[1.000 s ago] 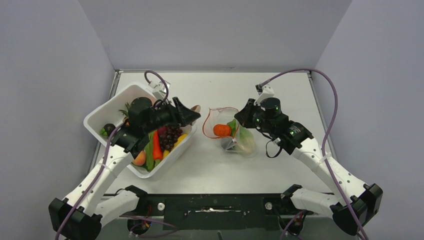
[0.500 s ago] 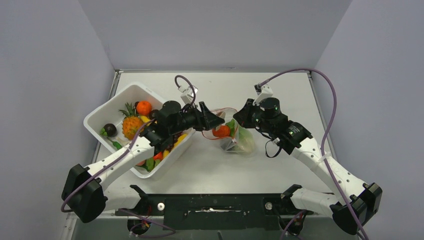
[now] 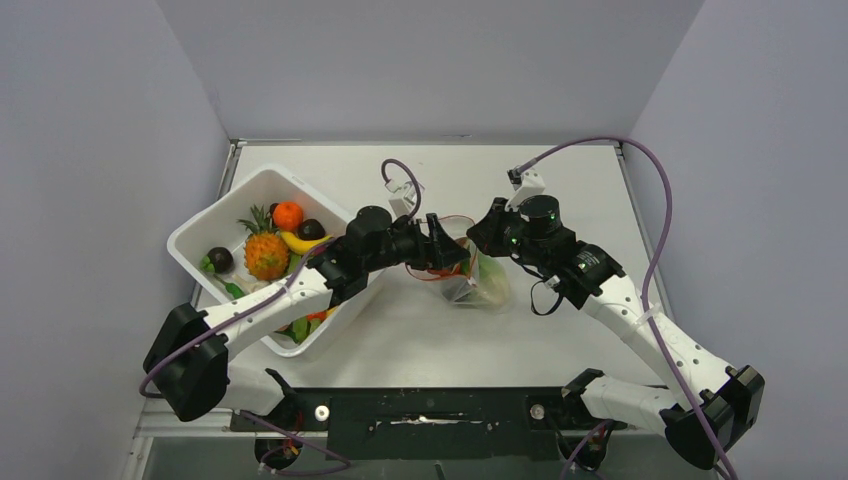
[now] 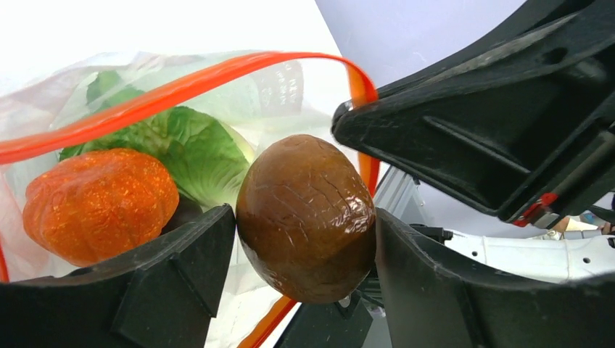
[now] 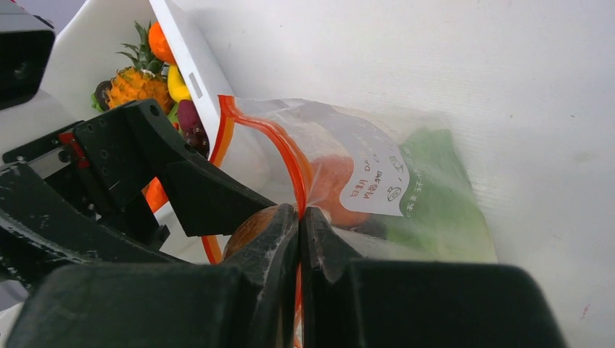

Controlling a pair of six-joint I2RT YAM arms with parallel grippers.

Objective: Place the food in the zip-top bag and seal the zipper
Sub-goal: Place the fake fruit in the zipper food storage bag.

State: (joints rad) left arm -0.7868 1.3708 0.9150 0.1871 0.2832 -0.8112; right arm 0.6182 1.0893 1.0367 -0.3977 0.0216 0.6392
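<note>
At the open mouth of the zip-top bag [image 5: 435, 188], near the middle of the table, the left gripper [image 3: 447, 253] is letting go of a brown egg-shaped toy fruit [image 4: 304, 210]. Its jaws are opening, with the fruit still between them. The fruit's long axis stands across the line between the fingers. The bag's opening lies straight ahead of those jaws. The red zipper [image 4: 167, 90] arches over the fruit and runs on beneath it, so the fruit sits at the rim, though the views do not show whether it is fully past it. An orange [image 4: 98, 203] and green lettuce [image 4: 196, 152] already lie deeper inside.

On the side of the mouth away from the white tub [image 3: 215, 215], the right gripper [image 5: 299, 217] has its jaws pressed together on the zipper strip, holding the mouth up and open. The left arm is the carrier here and the right only a holder. The drop appears to depend on the fruit going forward past the strip as the jaws part. A pineapple [image 3: 266, 254] and other pieces wait in the tub.
</note>
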